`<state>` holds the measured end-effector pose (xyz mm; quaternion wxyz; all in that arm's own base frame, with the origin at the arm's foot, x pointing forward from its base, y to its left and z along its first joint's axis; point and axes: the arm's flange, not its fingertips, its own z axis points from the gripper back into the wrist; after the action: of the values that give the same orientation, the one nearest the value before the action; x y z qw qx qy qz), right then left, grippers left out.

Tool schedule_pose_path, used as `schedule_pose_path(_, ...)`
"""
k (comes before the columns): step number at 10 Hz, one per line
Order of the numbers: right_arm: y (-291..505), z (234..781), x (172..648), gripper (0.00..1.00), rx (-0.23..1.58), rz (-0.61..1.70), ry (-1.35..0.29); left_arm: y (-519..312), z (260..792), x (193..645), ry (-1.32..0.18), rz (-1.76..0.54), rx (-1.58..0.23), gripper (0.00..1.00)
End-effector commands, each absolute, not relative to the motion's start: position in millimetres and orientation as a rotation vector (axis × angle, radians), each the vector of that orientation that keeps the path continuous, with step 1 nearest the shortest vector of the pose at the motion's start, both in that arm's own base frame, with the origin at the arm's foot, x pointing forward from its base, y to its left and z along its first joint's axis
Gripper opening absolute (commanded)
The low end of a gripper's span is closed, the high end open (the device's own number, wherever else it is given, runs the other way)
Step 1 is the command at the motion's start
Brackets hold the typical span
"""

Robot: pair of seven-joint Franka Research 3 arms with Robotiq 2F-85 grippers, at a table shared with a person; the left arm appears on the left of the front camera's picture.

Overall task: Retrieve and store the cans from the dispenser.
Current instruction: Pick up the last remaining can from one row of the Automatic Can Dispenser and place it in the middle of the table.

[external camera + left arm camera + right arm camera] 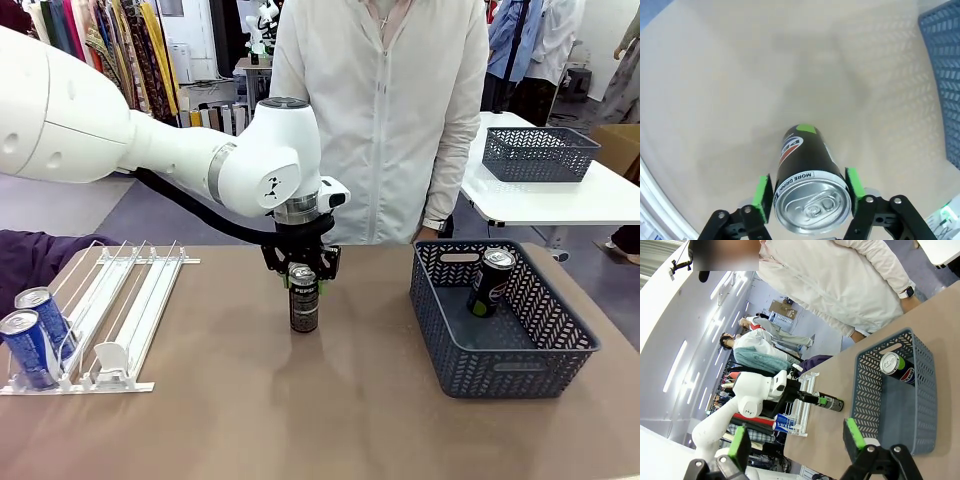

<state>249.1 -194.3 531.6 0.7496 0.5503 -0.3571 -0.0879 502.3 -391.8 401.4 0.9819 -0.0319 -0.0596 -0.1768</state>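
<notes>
A black Pepsi can (303, 300) (807, 170) stands upright on the table's middle. My left gripper (302, 265) (807, 187) straddles its top from above, its green pads (760, 192) slightly off the can's sides, so it is open. The white dispenser (130, 300) (802, 405) lies at the left with two blue cans (35, 335) in its front left lane. Another black Pepsi can (492, 282) (897, 367) leans inside the dark grey basket (500, 370) (865, 390) on the right. My right gripper (797, 437) hangs high above the table, open and holding nothing.
A person in a white shirt (385, 120) stands at the far edge behind the can. A purple sleeve (30, 262) rests at the far left by the dispenser. A second grey basket (540, 153) sits on a white table behind.
</notes>
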Motion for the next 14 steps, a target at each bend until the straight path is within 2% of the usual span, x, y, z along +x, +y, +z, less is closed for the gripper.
schedule_pose_path(1, -194, 535, 252, 1.0, 1.217, -0.182, -0.813, -372, 422, 488, -0.193, -0.334, -0.069, 1.0)
schedule_pose_path(4, -194, 535, 252, 1.0, 1.217, -0.182, -0.813, -318, 520, 441, -0.366, -0.234, -0.109, 1.0)
schedule_pose_path(5, -194, 535, 252, 1.0, 1.217, -0.182, -0.813, -292, 548, 421, -0.348, -0.221, -0.156, 1.0)
schedule_pose_path(7, -194, 535, 252, 1.0, 1.217, -0.182, -0.813, -212, 574, 402, -0.304, -0.115, -0.37, 1.0)
schedule_pose_path(8, -194, 535, 252, 1.0, 1.217, -0.182, -0.813, -167, 579, 386, -0.3, -0.178, -0.557, 1.0)
schedule_pose_path(10, -194, 535, 252, 1.0, 1.217, -0.182, -0.813, -59, 572, 336, -0.414, -0.195, -0.895, 1.0)
schedule_pose_path(12, -194, 535, 252, 1.0, 1.217, -0.182, -0.813, 25, 537, 297, -0.489, -0.072, -1.08, 1.0)
schedule_pose_path(14, -194, 535, 252, 1.0, 1.217, -0.182, -0.813, 81, 489, 282, -0.482, -0.012, -1.261, 1.0)
